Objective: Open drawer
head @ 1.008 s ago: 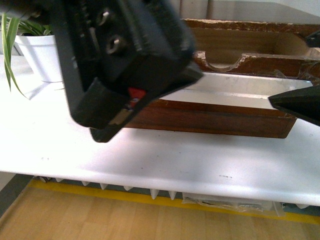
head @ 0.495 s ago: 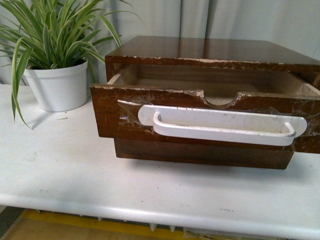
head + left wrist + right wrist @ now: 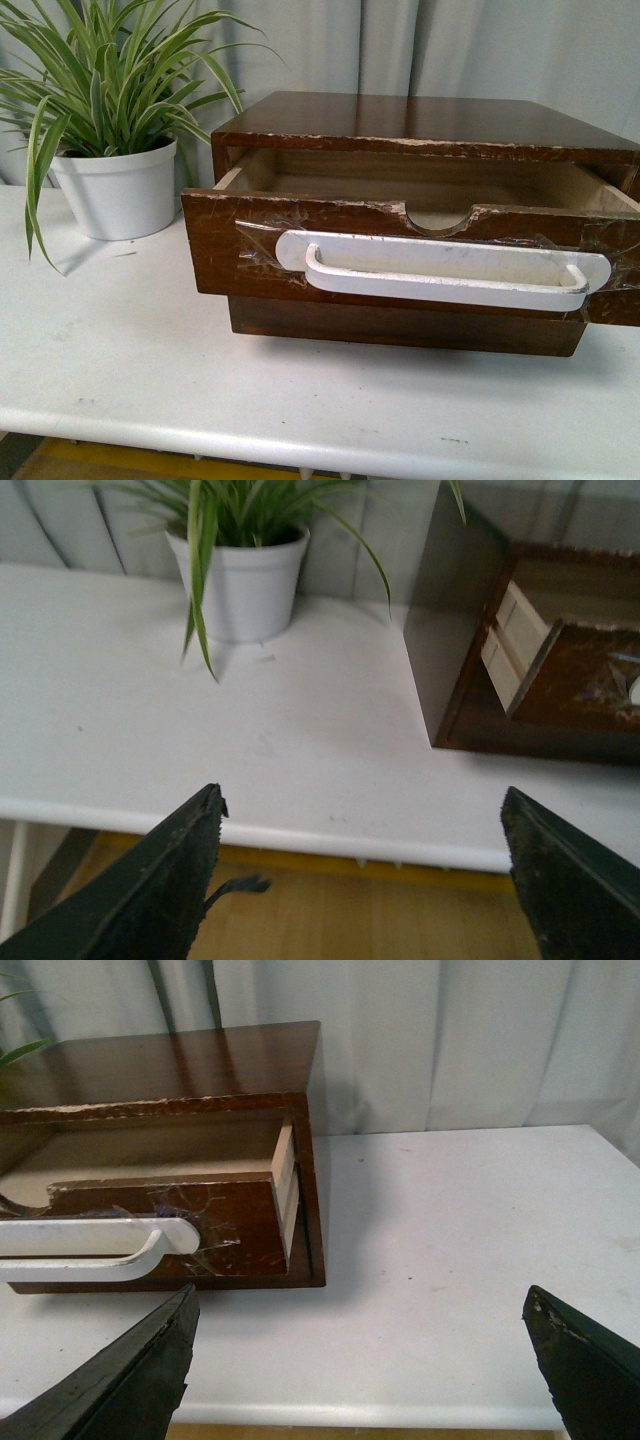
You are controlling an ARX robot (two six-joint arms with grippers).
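The dark-brown wooden drawer (image 3: 230, 250) stands pulled out of its wooden case (image 3: 420, 115) on the white table. Its long white handle (image 3: 440, 268) is taped to the front, below a half-round notch (image 3: 438, 218) in the chipped top edge. The drawer's inside looks empty. Neither gripper shows in the front view. My left gripper (image 3: 362, 815) is open and empty, back near the table's front edge, left of the case. The drawer's corner shows there (image 3: 570, 670). My right gripper (image 3: 362, 1305) is open and empty, right of the drawer (image 3: 240, 1225) and its handle (image 3: 90, 1245).
A spider plant in a white pot (image 3: 118, 190) stands at the back left of the white table (image 3: 120, 360); it also shows in the left wrist view (image 3: 245, 580). Grey curtains hang behind. Wood floor with a yellow line (image 3: 330, 865) lies below the table edge.
Two seconds ago both arms filled the front view, close to the drawer's handle. They have pulled back out of that view. The drawer stands open as before.
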